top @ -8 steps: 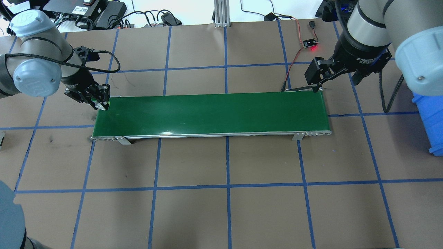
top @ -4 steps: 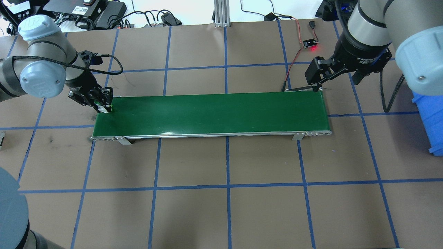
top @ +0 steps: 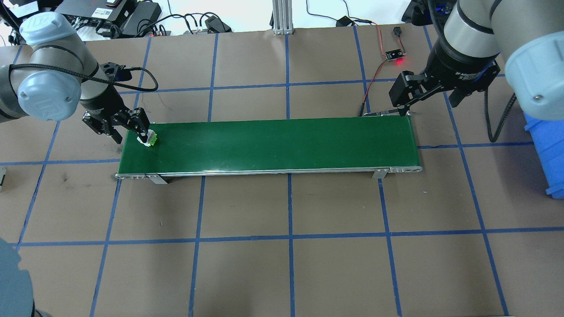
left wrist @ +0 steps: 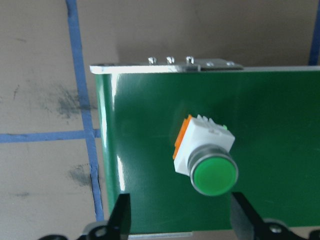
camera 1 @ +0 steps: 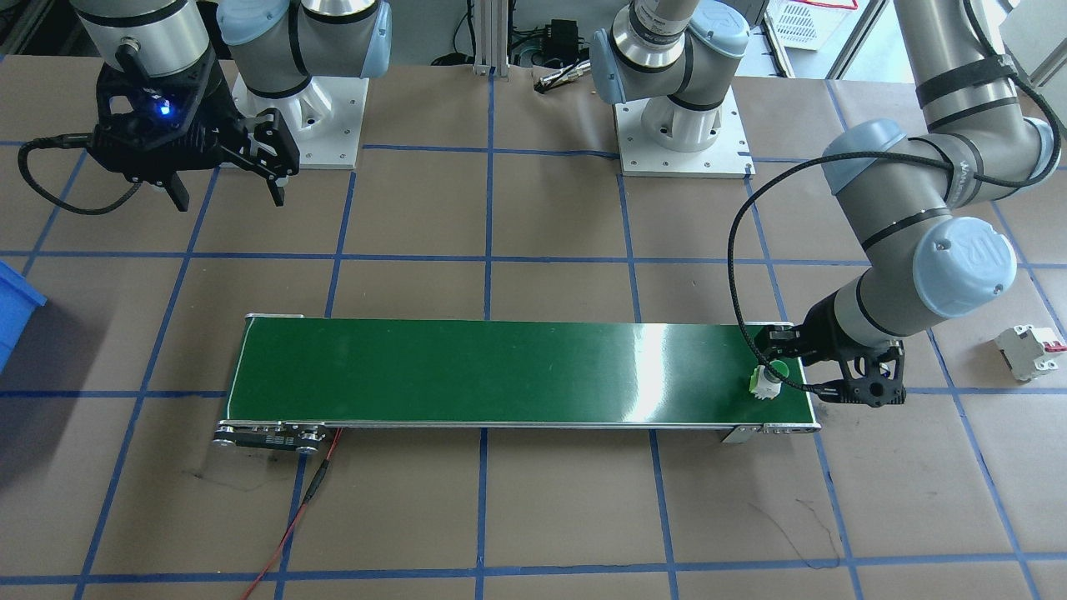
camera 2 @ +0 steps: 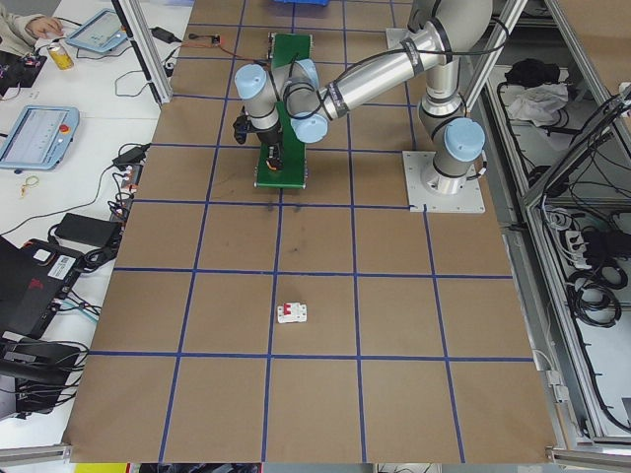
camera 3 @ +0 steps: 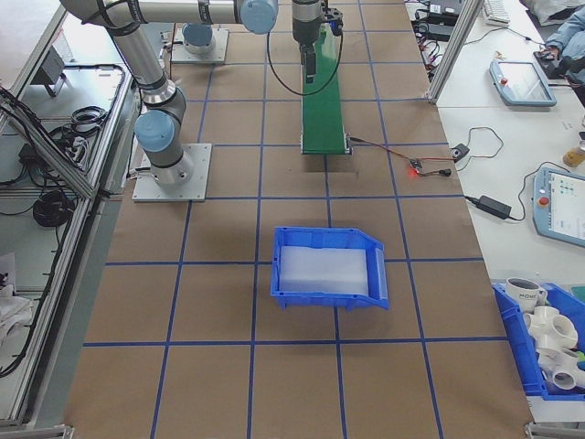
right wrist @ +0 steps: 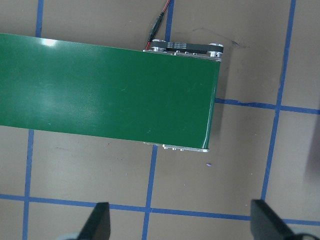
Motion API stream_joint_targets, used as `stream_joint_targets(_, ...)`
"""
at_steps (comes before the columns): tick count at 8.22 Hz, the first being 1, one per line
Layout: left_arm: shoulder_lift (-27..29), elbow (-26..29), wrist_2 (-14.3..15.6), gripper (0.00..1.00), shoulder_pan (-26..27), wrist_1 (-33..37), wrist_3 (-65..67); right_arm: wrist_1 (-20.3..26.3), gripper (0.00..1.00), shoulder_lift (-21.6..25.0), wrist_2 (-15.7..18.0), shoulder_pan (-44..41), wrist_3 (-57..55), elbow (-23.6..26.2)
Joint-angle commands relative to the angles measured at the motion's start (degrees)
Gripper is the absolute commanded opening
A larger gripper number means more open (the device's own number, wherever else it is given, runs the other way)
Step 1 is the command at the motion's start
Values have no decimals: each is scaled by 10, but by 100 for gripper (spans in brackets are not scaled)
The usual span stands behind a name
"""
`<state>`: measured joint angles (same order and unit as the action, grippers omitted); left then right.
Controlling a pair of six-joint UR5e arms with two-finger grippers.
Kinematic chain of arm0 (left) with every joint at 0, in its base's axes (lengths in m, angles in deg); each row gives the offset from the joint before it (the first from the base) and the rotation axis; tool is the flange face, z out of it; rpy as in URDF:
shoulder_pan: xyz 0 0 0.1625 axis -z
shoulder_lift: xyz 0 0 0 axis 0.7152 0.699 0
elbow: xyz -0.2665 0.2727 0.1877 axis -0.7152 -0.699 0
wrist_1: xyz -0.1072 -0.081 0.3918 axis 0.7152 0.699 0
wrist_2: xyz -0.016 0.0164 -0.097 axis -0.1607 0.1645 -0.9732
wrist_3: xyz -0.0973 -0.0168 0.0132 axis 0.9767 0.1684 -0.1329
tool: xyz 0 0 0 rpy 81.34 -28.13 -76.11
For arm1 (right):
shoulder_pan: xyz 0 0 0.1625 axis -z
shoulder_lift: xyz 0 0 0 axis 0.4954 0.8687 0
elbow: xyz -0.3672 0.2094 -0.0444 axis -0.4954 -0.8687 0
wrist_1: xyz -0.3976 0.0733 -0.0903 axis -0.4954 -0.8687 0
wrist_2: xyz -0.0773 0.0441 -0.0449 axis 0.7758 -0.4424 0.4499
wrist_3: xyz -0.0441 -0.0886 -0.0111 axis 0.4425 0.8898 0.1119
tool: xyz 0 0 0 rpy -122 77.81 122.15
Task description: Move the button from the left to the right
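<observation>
Where the button was gripped between the left gripper's fingers half a second ago, it now lies free on the green belt [top: 269, 144], at the belt's left end: the button [top: 147, 139] stands upright, and the left gripper [top: 128, 127] has its fingers spread apart, with one fingertip [top: 143, 124] just beside the white body. The left arm has also swung a little, so the button shows clear of the fingers in the overhead view. The right gripper [top: 403, 99] hangs as before above the belt's far right corner, fingers apart and holding nothing. The left wrist view shows what the overhead cannot: the round green cap [left wrist: 214, 175] faces the camera, there is an orange strip on the body's side, and both fingertips [left wrist: 121, 215] stand wide of the button [left wrist: 205, 155], touching nothing. The front view adds a white breaker with a red lever [camera 1: 1030, 350] on the table, well apart from the belt on the robot's left. The right side view shows a blue bin [camera 3: 329, 267] beyond the belt's right end.
</observation>
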<state>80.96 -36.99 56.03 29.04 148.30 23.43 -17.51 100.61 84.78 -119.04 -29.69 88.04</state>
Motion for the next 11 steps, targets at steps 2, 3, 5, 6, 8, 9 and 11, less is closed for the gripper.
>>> stream_joint_targets(2, -103, 3, -5, 100, 38, 117, 59, 0, 100, 0, 1, 0, -1, 0)
stream_joint_targets(3, -130, 3, -2, 100, 48, 138, 67, -3, 100, 0, 1, 0, -1, -1)
stream_joint_targets(5, -144, 6, -2, 100, 51, 146, 79, -3, 100, 0, 1, 0, 0, 0)
stream_joint_targets(6, -145, 18, 0, 100, 51, 145, 80, -4, 100, 0, 1, 0, 0, -1)
stream_joint_targets(8, -145, 55, 7, 100, 51, 155, 80, -5, 100, 0, 2, 0, -4, -2)
stream_joint_targets(9, -142, 57, 9, 100, 51, 157, 79, -6, 100, -2, 1, 1, -2, -3)
stream_joint_targets(11, -152, 59, 9, 100, 50, 177, 79, -23, 100, -36, -3, 8, -1, -24)
